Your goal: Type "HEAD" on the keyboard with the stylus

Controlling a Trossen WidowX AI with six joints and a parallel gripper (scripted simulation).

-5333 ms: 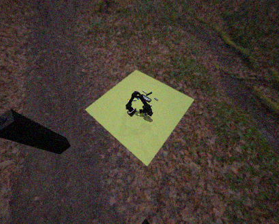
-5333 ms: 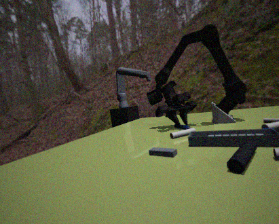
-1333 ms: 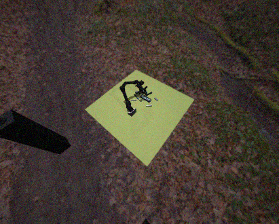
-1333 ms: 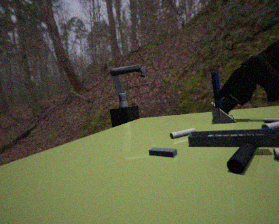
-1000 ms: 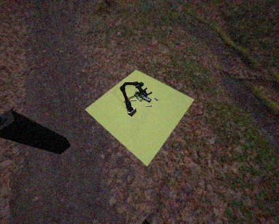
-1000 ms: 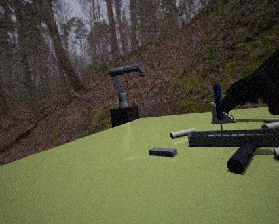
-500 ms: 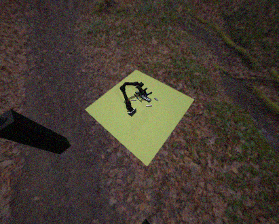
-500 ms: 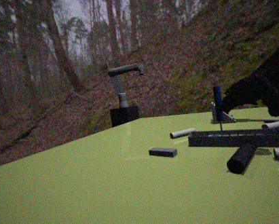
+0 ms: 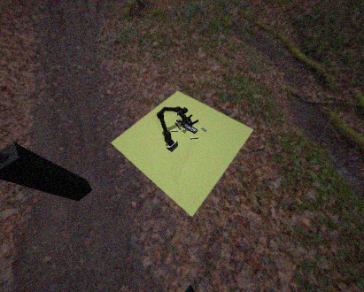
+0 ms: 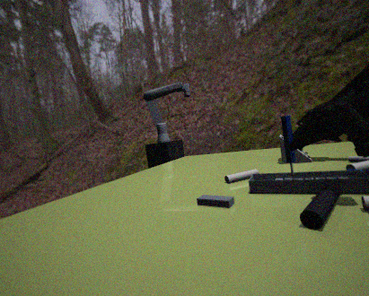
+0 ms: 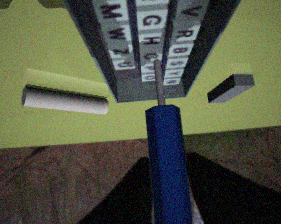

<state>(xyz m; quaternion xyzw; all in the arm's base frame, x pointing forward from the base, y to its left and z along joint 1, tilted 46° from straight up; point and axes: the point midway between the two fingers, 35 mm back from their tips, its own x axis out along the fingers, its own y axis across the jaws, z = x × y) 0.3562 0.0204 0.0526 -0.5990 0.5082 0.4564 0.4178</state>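
Note:
The stylus [image 10: 286,132] [image 11: 167,165] has a blue handle and a thin grey tip and stands nearly upright. My gripper [image 9: 187,120] [image 10: 294,144] [image 11: 167,163] is shut on its handle. The dark keyboard [image 9: 190,129] [image 10: 267,186] [image 11: 136,91] is a long tray with three rows of white letter keys. In the wrist view the stylus tip is at the middle row, over a partly hidden key just below H, near the keyboard's near end. G and H are readable farther up that row. Whether the tip touches a key cannot be told. E, A and D cannot be made out.
A white cylinder [image 10: 241,176] [image 11: 66,100] and a small grey block [image 10: 215,201] [image 11: 230,89] lie on either side of the keyboard's end. A black cylinder [image 10: 318,214] lies against its front. A grey wedge [image 10: 302,156] stands behind, and more pale cylinders lie at the right.

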